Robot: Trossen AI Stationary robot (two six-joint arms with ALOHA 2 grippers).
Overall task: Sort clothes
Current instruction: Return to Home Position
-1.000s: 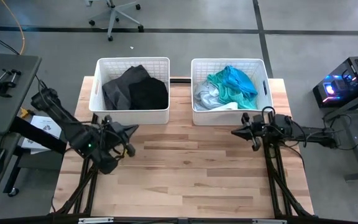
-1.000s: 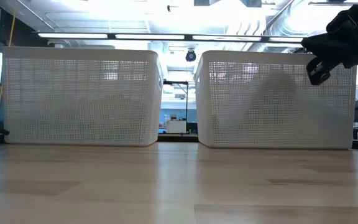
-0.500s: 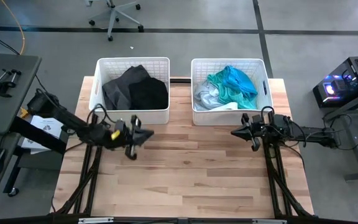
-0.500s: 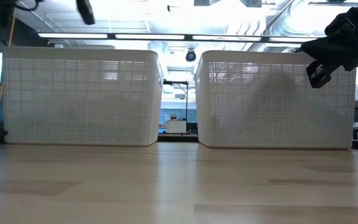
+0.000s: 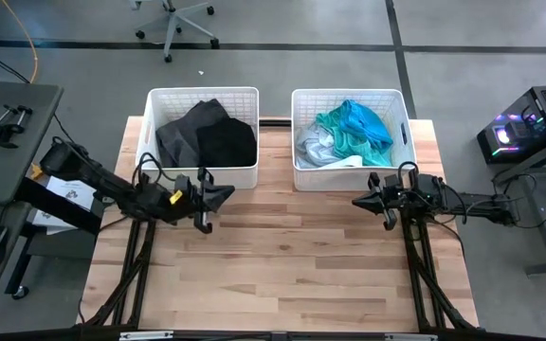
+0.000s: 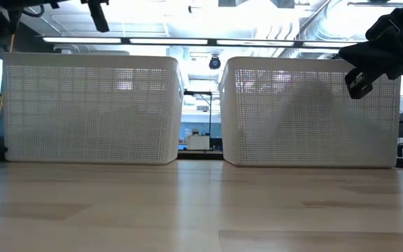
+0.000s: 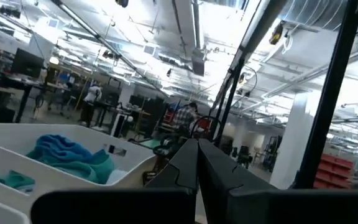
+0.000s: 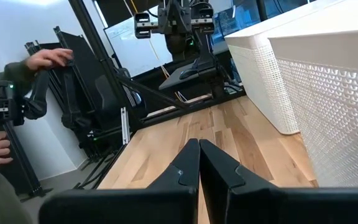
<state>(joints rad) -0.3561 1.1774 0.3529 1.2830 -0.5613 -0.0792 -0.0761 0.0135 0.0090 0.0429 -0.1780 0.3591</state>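
The dark grey garment (image 5: 183,133) and the black one (image 5: 227,142) lie in the left white bin (image 5: 156,170). The teal (image 5: 335,128), bright blue (image 5: 363,118) and pale garments (image 5: 313,147) lie heaped in the right white bin (image 5: 301,175). The teal and blue ones also show in the left wrist view (image 7: 73,158). My left gripper (image 5: 229,194) is shut and empty. It hovers level in front of the left bin's near right corner and points toward the table's right. My right gripper (image 5: 358,201) is shut and empty. It hovers in front of the right bin and points left.
Bare wooden tabletop (image 5: 282,256) stretches from the bins to the near edge. In the right wrist view a person's hand (image 8: 48,59) shows beyond the table's left side, by a stand. Desks and equipment flank the table.
My left gripper has swung out from near its base toward the table's right and risen, then edged toward the left bin. It stays shut. In the low view it has come into sight at the top left. My right arm has kept still.
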